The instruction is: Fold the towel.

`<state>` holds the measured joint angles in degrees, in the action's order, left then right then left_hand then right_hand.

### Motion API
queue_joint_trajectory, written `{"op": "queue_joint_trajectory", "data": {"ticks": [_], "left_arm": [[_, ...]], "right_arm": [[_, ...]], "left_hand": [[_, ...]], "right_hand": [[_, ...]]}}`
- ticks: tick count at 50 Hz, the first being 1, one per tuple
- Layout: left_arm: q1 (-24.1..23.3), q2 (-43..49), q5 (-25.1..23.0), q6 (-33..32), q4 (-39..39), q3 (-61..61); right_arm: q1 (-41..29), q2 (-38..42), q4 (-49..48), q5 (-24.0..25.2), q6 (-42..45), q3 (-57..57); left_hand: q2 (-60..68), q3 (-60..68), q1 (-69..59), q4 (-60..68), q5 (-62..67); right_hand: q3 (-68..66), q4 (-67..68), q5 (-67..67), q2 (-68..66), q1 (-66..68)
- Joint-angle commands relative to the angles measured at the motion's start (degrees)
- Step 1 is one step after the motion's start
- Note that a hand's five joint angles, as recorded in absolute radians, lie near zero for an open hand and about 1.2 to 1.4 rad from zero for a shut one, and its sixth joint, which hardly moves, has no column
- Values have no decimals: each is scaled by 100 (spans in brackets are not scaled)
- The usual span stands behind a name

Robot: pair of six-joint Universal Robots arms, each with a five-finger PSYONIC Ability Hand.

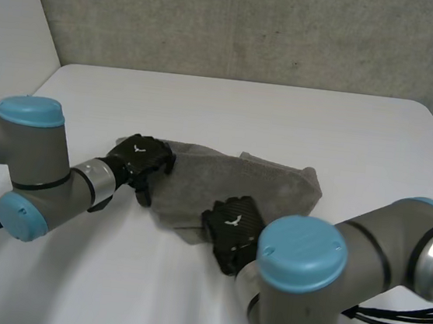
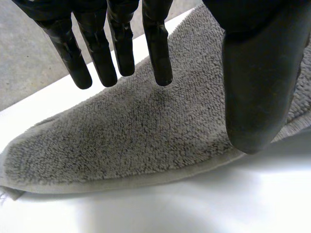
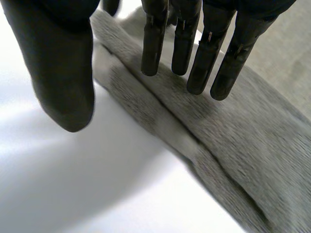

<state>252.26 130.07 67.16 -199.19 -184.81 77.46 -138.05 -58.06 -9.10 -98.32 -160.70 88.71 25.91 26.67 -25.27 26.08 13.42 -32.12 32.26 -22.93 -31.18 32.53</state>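
Pre-grasp: left hand [image 1: 140,158] and right hand [image 1: 233,225] both open at the towel [image 1: 257,184] near edge. Next I'd pinch it, then fold over.

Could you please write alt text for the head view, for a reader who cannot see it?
A rumpled grey towel lies in the middle of a white table, with the robot's two black hands at it. The left hand is at the towel's left end, and the right hand is at its near edge.
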Motion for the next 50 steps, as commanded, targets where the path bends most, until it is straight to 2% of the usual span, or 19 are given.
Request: {"op": "queue_joint_trajectory", "data": {"ticks": [1, 12, 28, 35, 37, 38, 41, 50], "left_arm": [[-54, 71, 8, 29, -20, 23], [-151, 220, 8, 20, -20, 32], [-203, 281, 8, 20, -20, 32], [-239, 290, 8, 20, -29, 32], [-239, 299, 8, 29, -37, 23], [-239, 299, 8, 29, -37, 23], [-239, 299, 25, 38, -64, 23], [-344, 325, 78, 117, -204, 6]], "right_arm": [[796, -232, -4, 138, 12, 392], [1368, -285, -698, 287, 21, 832], [1544, 75, -1481, 261, 487, 789], [1641, 216, -1622, 279, 663, 701], [1676, 286, -1735, 279, 776, 622], [1676, 286, -1736, 279, 777, 621], [1763, 321, -1841, 279, 829, 560], [1983, 400, -1859, 296, 847, 525]], "left_hand": [[-240, -316, 177, -258, 8], [-223, -299, 160, -241, 25], [-206, -282, 143, -224, 42], [-274, -350, 210, -292, -26], [-274, -350, 210, -292, -26], [-274, -350, 210, -292, -26], [-274, -350, 210, -292, -26], [-207, -283, 143, -225, 41]], "right_hand": [[-201, 187, -120, -295, 161], [-218, 204, -138, -312, 178], [-554, 540, -474, -648, 514], [-1800, 1785, -1719, -1893, 1759], [-3238, 3224, -3157, -3332, 3198], [-3246, 3232, -3165, -3340, 3206], [-4719, 4705, -4638, -4813, 4679], [-4677, 4663, -4596, -4771, 4637]]}}
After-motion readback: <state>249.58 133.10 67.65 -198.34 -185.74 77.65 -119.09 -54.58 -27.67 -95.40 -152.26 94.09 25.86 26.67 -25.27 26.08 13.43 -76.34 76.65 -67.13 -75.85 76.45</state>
